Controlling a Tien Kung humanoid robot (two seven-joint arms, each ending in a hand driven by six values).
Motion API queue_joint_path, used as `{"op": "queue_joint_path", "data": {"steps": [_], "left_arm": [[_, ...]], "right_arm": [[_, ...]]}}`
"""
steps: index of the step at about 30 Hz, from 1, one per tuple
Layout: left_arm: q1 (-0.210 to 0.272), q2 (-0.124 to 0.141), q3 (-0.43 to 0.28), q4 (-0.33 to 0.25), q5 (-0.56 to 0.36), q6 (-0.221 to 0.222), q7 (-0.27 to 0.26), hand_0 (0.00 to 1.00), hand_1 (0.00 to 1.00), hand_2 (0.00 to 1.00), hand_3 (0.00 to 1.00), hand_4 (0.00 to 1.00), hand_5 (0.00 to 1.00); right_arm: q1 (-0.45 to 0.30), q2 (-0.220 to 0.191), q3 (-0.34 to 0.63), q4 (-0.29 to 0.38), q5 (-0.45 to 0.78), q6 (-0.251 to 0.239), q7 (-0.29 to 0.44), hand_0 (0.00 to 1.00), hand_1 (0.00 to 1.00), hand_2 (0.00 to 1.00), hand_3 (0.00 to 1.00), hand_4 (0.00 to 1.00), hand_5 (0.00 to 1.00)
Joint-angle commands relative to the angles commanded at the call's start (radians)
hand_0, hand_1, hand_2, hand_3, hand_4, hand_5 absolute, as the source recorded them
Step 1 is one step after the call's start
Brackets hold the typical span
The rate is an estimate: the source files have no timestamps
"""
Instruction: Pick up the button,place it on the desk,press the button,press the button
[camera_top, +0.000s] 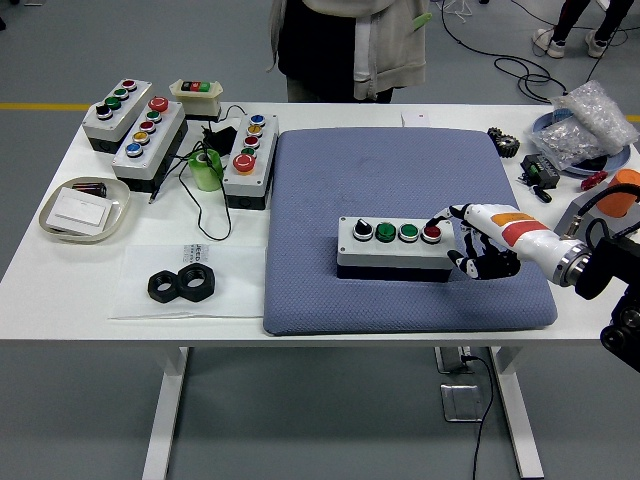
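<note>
the button box (396, 248) is sitting on the blue mat (400, 290) on the bench (60, 290), so the pressing step looks to be in hand. the right hand (478, 248) is hovering at the box's right end, its fingers (440, 217) partly curled and holding nothing, one reaching to the red button (431, 233). next it is likely needing a straight downward push. at the left, a shallow tray (50, 222) is holding a white card (80, 208).
</note>
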Motion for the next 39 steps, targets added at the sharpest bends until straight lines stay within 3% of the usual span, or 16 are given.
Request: {"op": "queue_joint_path", "data": {"steps": [7, 19, 28, 39], "left_arm": [[-0.001, 0.000, 0.002, -0.001, -0.002, 0.000, 0.000, 0.783, 0.820, 0.899, 0.821, 0.576, 0.998], [-0.006, 0.001, 0.009, -0.001, -0.015, 0.000, -0.006, 0.783, 0.819, 0.898, 0.820, 0.573, 0.998], [-0.008, 0.001, 0.012, -0.001, -0.020, 0.000, -0.008, 0.783, 0.819, 0.898, 0.819, 0.573, 0.998], [-0.010, 0.001, 0.017, -0.002, -0.029, 0.000, -0.010, 0.782, 0.818, 0.898, 0.816, 0.571, 0.998]], "right_arm": [[0.007, 0.010, -0.016, -0.036, 0.002, 0.011, -0.004, 0.221, 0.027, 0.179, 0.762, 0.578, 0.002], [0.012, 0.007, -0.029, -0.033, -0.007, 0.029, -0.015, 0.214, 0.020, 0.171, 0.758, 0.574, 0.002], [0.011, 0.004, 0.021, 0.015, -0.018, -0.022, -0.013, 0.188, 0.014, 0.158, 0.766, 0.567, 0.002], [0.044, 0.044, -0.024, 0.011, -0.021, -0.005, -0.033, 0.177, 0.007, 0.150, 0.768, 0.563, 0.002]]}}
